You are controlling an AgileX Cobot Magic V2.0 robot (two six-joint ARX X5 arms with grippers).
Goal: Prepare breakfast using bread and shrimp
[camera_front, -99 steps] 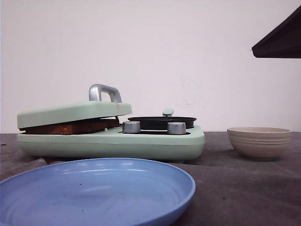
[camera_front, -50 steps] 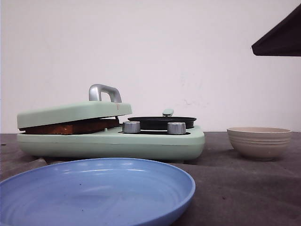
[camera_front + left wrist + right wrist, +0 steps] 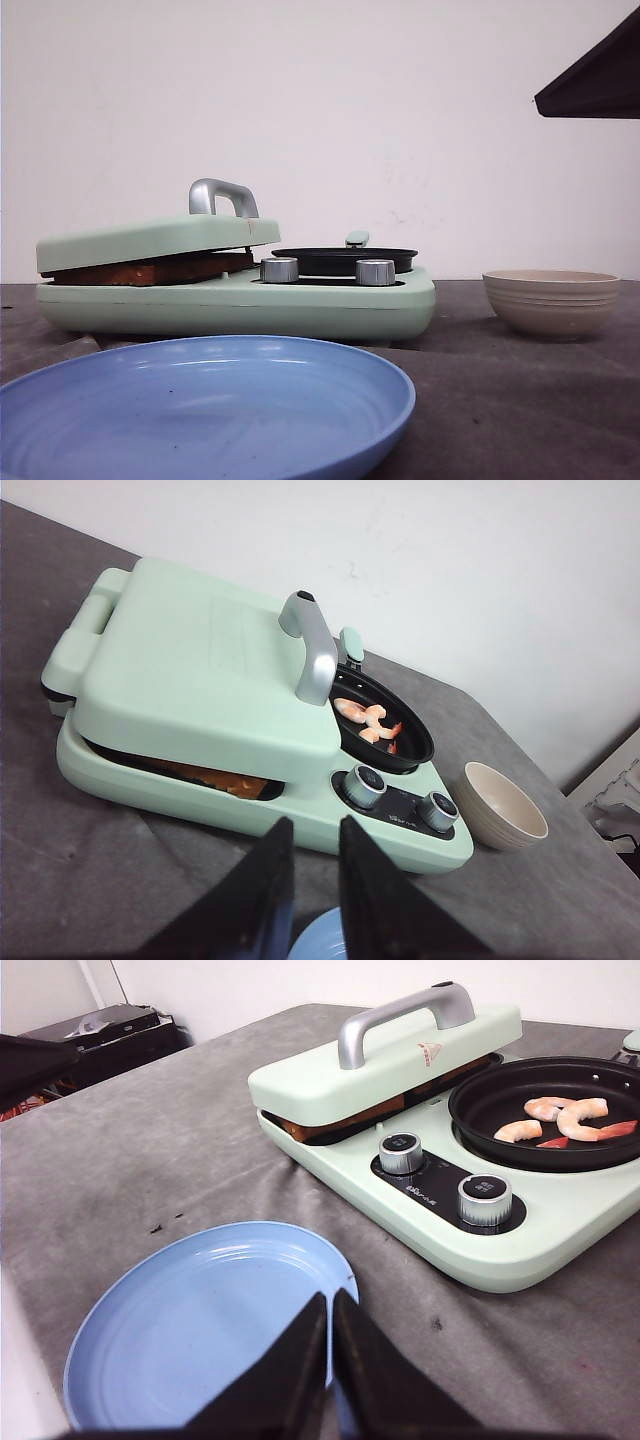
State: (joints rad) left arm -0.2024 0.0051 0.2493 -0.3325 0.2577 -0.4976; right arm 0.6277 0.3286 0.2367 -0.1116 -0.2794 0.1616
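Note:
The bread lies browned inside a mint-green breakfast maker, under its nearly closed lid with a silver handle. Its edge also shows in the left wrist view and the right wrist view. The shrimp, several pink pieces, lie in the maker's black pan, and they show in the right wrist view too. My left gripper is slightly open and empty, in front of the maker. My right gripper is shut and empty above the edge of a blue plate.
The blue plate sits empty in front of the maker. A beige ribbed bowl stands empty to the maker's right. Two silver knobs are on the maker's front. A dark shape hangs at the upper right.

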